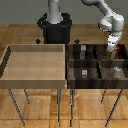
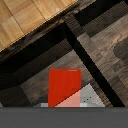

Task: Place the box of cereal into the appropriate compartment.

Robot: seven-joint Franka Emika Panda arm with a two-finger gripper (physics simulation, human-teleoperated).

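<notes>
The box of cereal (image 2: pixel 64 85) fills the middle of the wrist view as a flat red rectangle; in the exterior view it shows only as a small red patch (image 1: pixel 116 50). My gripper (image 1: pixel 112 48) hangs over the dark brown four-part bin (image 1: pixel 70 70) and is shut on the box. It sits above the back section on the exterior view's right, the appropriate compartment (image 1: pixel 106 54). A pale grey block (image 2: pixel 86 98) shows just beyond the box's edge, on that compartment's floor (image 2: pixel 30 82). My gripper shows as a dark grey band along the bottom edge of the wrist view.
A large undivided light tan tray (image 1: pixel 35 62) stands on the exterior view's left, against the bin. Small low grey pieces lie in other sections (image 1: pixel 85 73) (image 1: pixel 116 69). Dark dividers (image 2: pixel 92 62) cross the bin. Both containers stand on thin legs over a wood floor (image 2: pixel 30 20).
</notes>
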